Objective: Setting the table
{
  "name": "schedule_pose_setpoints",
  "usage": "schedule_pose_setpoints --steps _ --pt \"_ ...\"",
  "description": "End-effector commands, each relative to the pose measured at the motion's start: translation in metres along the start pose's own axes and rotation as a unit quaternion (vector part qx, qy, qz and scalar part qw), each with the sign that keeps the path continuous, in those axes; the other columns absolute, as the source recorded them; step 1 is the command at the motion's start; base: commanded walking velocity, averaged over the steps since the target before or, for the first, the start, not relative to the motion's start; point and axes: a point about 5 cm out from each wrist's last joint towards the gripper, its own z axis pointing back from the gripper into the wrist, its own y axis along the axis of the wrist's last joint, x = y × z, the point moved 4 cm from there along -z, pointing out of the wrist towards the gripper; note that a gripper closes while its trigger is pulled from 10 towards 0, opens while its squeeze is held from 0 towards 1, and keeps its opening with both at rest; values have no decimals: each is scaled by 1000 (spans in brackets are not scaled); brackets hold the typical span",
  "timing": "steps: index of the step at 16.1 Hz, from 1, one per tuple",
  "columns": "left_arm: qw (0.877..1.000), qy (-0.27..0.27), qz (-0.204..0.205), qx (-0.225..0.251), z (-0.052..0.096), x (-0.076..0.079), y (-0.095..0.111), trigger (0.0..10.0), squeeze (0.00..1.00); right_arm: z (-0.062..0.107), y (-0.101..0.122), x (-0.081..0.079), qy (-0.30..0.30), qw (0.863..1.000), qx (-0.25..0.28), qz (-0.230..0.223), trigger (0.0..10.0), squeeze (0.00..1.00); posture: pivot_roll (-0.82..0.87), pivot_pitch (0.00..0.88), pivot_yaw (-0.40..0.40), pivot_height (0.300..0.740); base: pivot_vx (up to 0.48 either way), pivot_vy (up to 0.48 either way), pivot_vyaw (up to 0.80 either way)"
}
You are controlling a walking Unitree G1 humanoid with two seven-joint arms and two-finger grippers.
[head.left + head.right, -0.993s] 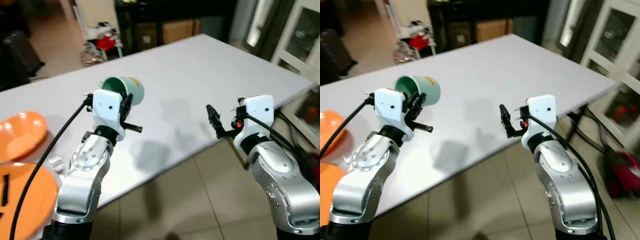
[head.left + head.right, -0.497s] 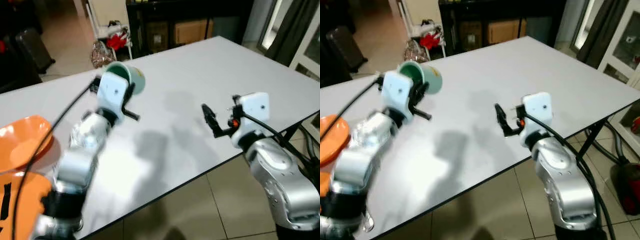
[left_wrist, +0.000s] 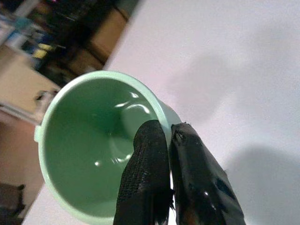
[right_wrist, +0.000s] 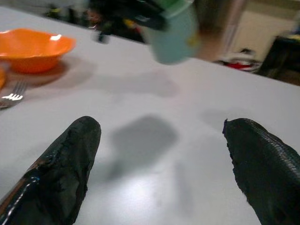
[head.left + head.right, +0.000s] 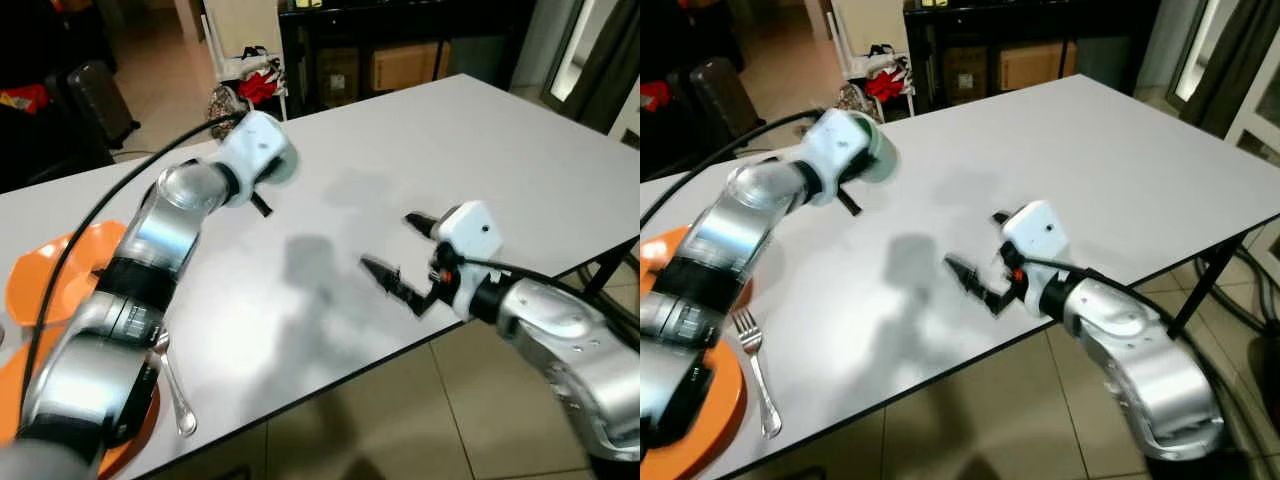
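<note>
Left eye view: the desk (image 5: 520,150) is a flat, matte pale-grey slab with a thin dark edge. The left arm reaches out long over it, silver jointed shells with a black cable alongside; its white wrist block blurs against the green cup (image 5: 283,160) held above the desk's far side. The right claw (image 5: 405,255) hovers low near the desk's near edge, its two long black fingers spread wide. An orange bowl (image 5: 45,290) sits at the desk's left end.

Right eye view: a metal fork (image 5: 755,380) lies beside an orange plate (image 5: 700,430).

Left wrist view: the left claw (image 3: 169,140) pinches the cup's thin rim, one textured finger inside, one outside. The cup is smooth, glossy mint-green plastic, round-mouthed and tilted.

Right wrist view: both black fingers (image 4: 70,154) show a rough, grained surface, set far apart above the desk.
</note>
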Motion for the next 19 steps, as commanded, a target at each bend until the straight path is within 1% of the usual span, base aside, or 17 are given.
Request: schedule_pose_setpoints --steps 1,2,3,4,5,8,9,10,11,14,17,19 --pt "999 -34 -23 -28 -3 -2 -4 10000 0 2 1 -11 46 999 -13 7 10000 0 -122 19 140 740 0 0 0" --pt "997 -58 -36 -41 -6 -2 -2 10000 0 6 -2 -14 61 998 -25 8 10000 0 -124 22 146 740 0 0 0" --pt "996 -67 -39 -45 -8 -2 0 10000 0 8 -3 -15 66 997 -29 9 10000 0 -126 23 149 740 0 0 0" --pt "993 -93 -49 -62 -10 0 0 10000 0 12 -5 -17 75 996 -39 11 10000 0 -133 25 155 740 0 0 0" --pt "990 -104 -58 -79 -10 1 -4 10000 0 14 -7 -17 76 996 -43 14 10000 0 -137 25 159 740 0 0 0" --pt "982 -106 -85 -134 -10 -1 -20 10000 0 21 -11 -17 78 995 -59 15 10000 0 -147 30 165 740 0 0 0" --pt "980 -106 -88 -141 -9 -1 -22 10000 0 21 -11 -16 78 995 -61 15 10000 0 -147 30 165 740 0 0 0" --pt "977 -91 -103 -162 -8 -6 -28 10000 0 23 -12 -17 77 995 -64 13 10000 0 -151 33 170 740 0 0 0" --pt "977 -77 -103 -170 -7 -10 -30 10000 0 24 -12 -17 77 995 -65 10 10000 0 -153 37 172 740 0 0 0" --pt "977 -79 -89 -177 -6 -9 -35 10000 0 26 -14 -19 82 994 -71 7 10000 0 -153 40 173 740 0 0 0" --pt "980 -79 -67 -173 -7 -7 -35 10000 0 26 -13 -20 89 993 -71 5 10000 0 -156 40 169 740 0 0 0" --pt "979 -75 -69 -177 -7 -8 -36 10000 0 25 -12 -17 81 994 -71 9 10000 0 -156 42 169 740 0 0 0"
